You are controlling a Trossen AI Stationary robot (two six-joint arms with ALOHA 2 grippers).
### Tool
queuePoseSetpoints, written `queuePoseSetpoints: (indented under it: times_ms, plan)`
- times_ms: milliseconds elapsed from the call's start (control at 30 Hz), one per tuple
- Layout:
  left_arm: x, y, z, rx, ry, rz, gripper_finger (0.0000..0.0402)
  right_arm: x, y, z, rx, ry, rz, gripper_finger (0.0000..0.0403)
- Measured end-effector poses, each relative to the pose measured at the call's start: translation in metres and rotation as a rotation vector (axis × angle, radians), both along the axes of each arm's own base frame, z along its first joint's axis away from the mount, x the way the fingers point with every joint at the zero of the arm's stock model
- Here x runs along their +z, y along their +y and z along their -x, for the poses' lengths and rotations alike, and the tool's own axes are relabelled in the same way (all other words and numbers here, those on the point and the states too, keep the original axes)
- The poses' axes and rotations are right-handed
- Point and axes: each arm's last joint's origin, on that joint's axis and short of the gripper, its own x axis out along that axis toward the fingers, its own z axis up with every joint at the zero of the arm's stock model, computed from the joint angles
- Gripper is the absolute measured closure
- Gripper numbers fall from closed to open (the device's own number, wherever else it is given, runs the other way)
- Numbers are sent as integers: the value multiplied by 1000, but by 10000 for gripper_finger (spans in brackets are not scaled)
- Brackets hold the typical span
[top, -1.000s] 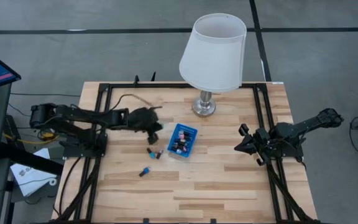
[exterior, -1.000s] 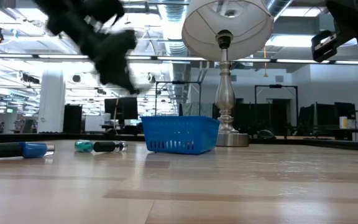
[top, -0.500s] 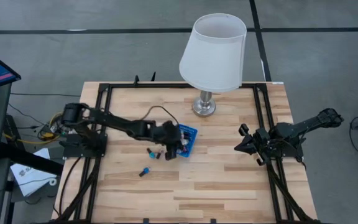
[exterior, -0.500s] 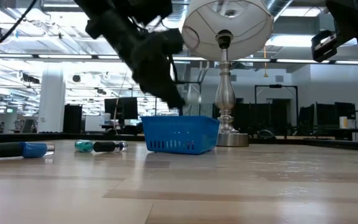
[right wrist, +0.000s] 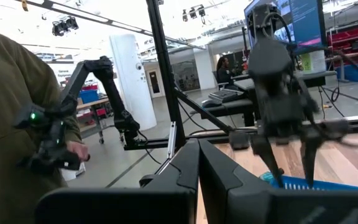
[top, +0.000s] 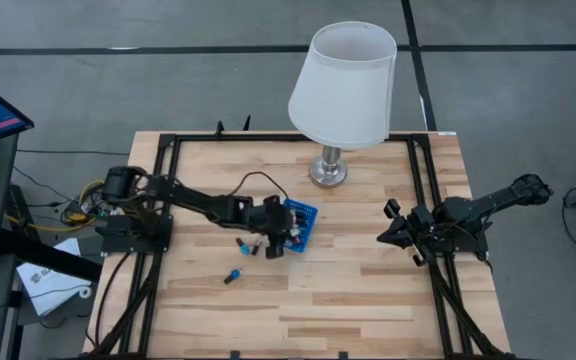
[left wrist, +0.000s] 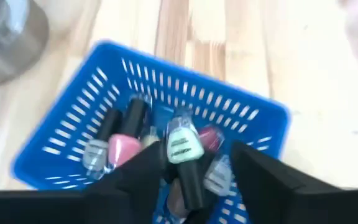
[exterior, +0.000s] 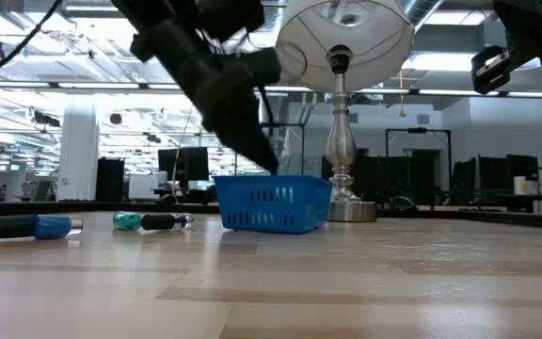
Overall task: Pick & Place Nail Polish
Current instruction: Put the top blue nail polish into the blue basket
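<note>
My left gripper (top: 286,238) (left wrist: 197,157) hangs open over the small blue basket (top: 302,214) (left wrist: 67,130), pointing steeply down. A pale green nail polish bottle (left wrist: 185,145) with a dark cap shows between its spread fingers, above several more bottles lying in the basket. Three nail polish bottles lie on their sides on the wood left of the basket: a teal one, a blue one and a clear one with a dark cap. My right gripper (top: 388,236) (right wrist: 197,180) waits shut at the table's right side. My left gripper comes at the pale green bottle from above, slanting down, with a finger on either side of it. A clear gap shows between the bottle and one finger (left wrist: 260,180). Whether the other finger (left wrist: 143,180) touches the cap end (left wrist: 190,186), I cannot tell.
A lamp with a white shade (top: 344,85) stands on its metal base (top: 328,170) (exterior: 342,202) just behind the basket. Black frame rails (top: 158,200) run along the table's edges. A person's olive sleeve (right wrist: 11,93) shows beyond the table. Bare wood lies toward the near edge.
My left gripper has swung from the table's left side toward the right and downward, ending over the blue basket. The three bottles on the wood have not moved.
</note>
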Motion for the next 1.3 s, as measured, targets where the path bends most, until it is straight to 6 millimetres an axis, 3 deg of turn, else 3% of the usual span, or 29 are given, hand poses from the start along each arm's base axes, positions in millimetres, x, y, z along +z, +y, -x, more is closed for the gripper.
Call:
queuePoseSetpoints:
  times_ms: [100,200,300,400,533,667,1033,1300]
  plan:
    - [24,1,14,-4,-3,2,168,0,0,0,0,0,0,403]
    - [49,2,41,-25,40,-19,131,0,0,0,0,0,0,403]
    - [62,4,74,-100,84,-60,120,0,0,0,0,0,0,403]
    - [63,2,104,-183,63,-44,123,0,0,0,0,0,0,403]
    - [37,1,131,-242,82,27,130,0,0,0,0,0,0,403]
    - [5,0,141,-271,66,48,132,0,0,0,0,0,0,403]
    - [-46,0,136,-329,154,22,137,0,0,0,0,4,1,403]
    - [-72,-2,127,-370,245,34,179,-2,0,0,0,17,6,403]
